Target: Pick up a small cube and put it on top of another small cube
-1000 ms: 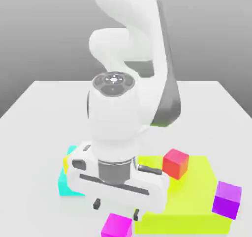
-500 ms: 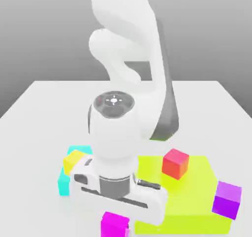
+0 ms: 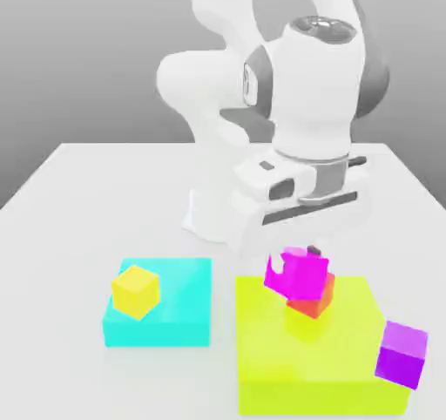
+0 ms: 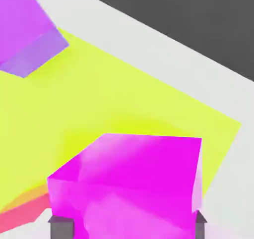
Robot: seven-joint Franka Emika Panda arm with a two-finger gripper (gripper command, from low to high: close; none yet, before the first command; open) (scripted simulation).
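Yellow-green block & magenta cube look smooth, plastic-like, w/ matt finish.

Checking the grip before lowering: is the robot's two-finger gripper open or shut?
Shut: its fingertips stand either side of the bright magenta cube, held between them.

Arm bent, wrist over the worktop's middle. Gripper pointing down, its two fingers closed in a grip.
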